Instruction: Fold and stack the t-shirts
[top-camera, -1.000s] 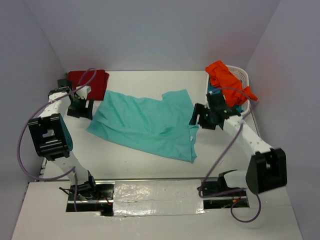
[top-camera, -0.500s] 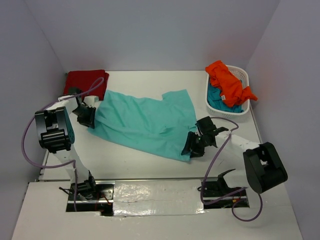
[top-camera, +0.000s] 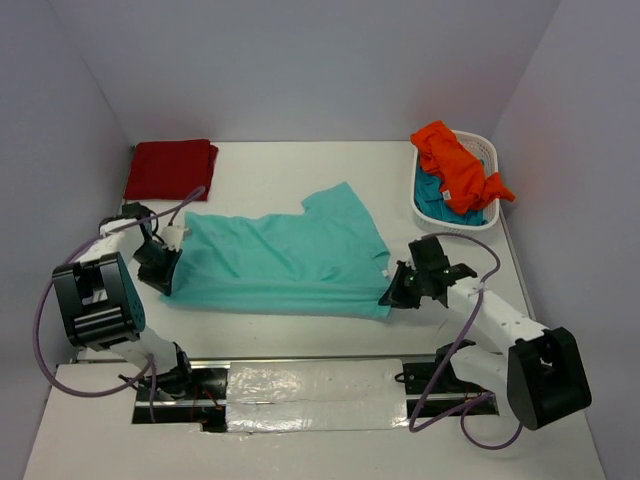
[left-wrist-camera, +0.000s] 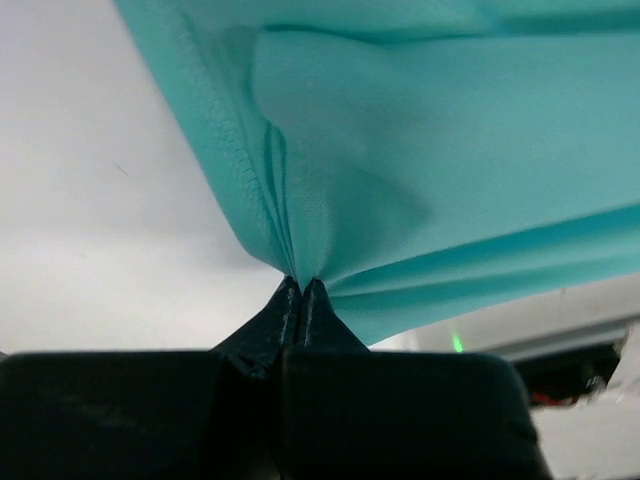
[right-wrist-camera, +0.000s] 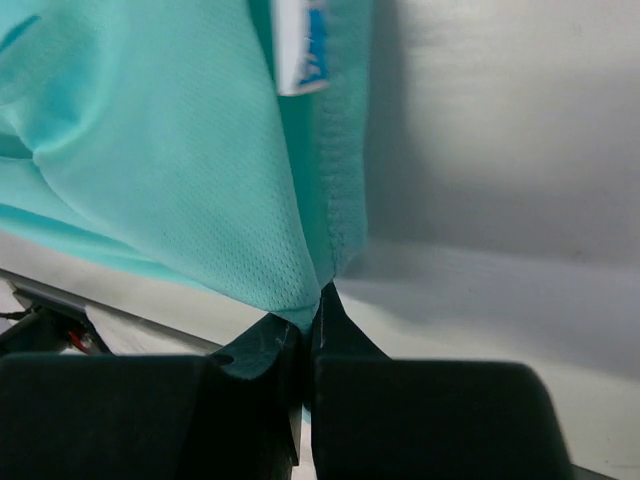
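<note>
A mint-aqua t-shirt (top-camera: 285, 260) is stretched across the middle of the table. My left gripper (top-camera: 165, 270) is shut on its left bottom corner; the cloth (left-wrist-camera: 400, 170) bunches into the closed tips of that gripper (left-wrist-camera: 301, 285). At the shirt's right bottom corner my right gripper (top-camera: 392, 293) is shut too, pinching the mesh fabric (right-wrist-camera: 170, 160) beside a white label (right-wrist-camera: 300, 50); the tips of the right gripper (right-wrist-camera: 318, 300) meet on the hem. A dark red shirt (top-camera: 170, 168) lies folded at the back left. An orange shirt (top-camera: 455, 165) and a teal-blue one (top-camera: 433, 200) sit in the basket.
A white mesh basket (top-camera: 487, 152) stands at the back right against the wall. Grey walls close in the table on three sides. A foil-covered strip (top-camera: 310, 385) runs along the near edge between the arm bases.
Both grippers moved toward the near edge, closed on the shirt's bottom corners and pulled it, so the mint-aqua shirt now lies straighter and stretched. The red shirt is uncovered by the left arm.
</note>
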